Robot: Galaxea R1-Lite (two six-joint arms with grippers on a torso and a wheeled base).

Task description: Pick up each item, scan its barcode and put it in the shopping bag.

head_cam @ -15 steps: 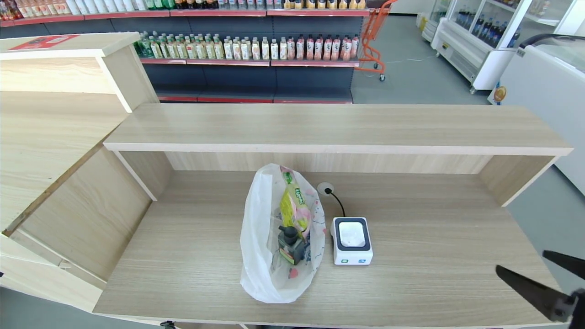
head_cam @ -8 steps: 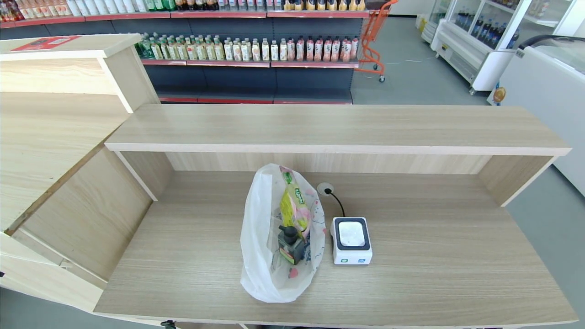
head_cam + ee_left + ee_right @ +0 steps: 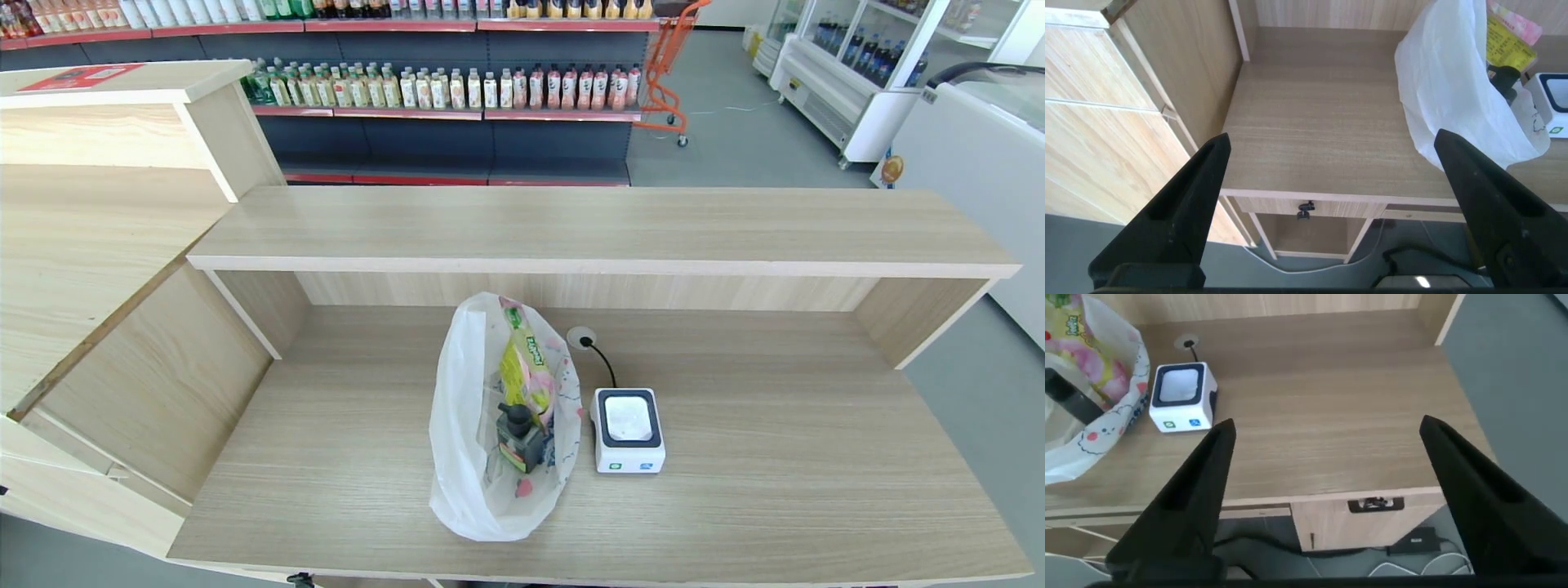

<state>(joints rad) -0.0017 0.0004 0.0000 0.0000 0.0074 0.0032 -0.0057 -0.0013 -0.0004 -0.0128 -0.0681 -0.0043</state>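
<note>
**Both grippers hanging open and empty, items sitting in the bag beside the scanner**

The scanner (image 3: 627, 429), a small white box with a dark-framed window facing up, is sitting on the wooden counter (image 3: 775, 457). The shopping bag (image 3: 457, 425), thin white plastic, is lying just to the scanner's left. Its side is touching or almost touching the scanner's casing, and its mouth is gaping upward. Inside the bag a yellow snack packet (image 3: 526, 367) is leaning at the end that is farther from the robot than the scanner. A dark bottle (image 3: 518, 441) with a black cap is standing about level with the scanner, just left of it. A black cable (image 3: 602, 359) is running from the scanner's back edge to a round port (image 3: 581, 336) in the counter just behind it. Farther behind the scanner a raised ledge (image 3: 604, 224) is spanning the counter's width.

The left gripper (image 3: 1333, 140) is hanging well left of the scanner, beyond the bag and nearer the robot, over the counter's front edge. Its jaws are spread wide with nothing between them. The right gripper (image 3: 1328, 426) is hanging right of the scanner and nearer the robot, also above the front edge. Its jaws are standing less wide and gripping nothing.

Far behind the scanner, shop shelves (image 3: 441, 86) are carrying rows of bottles
</note>
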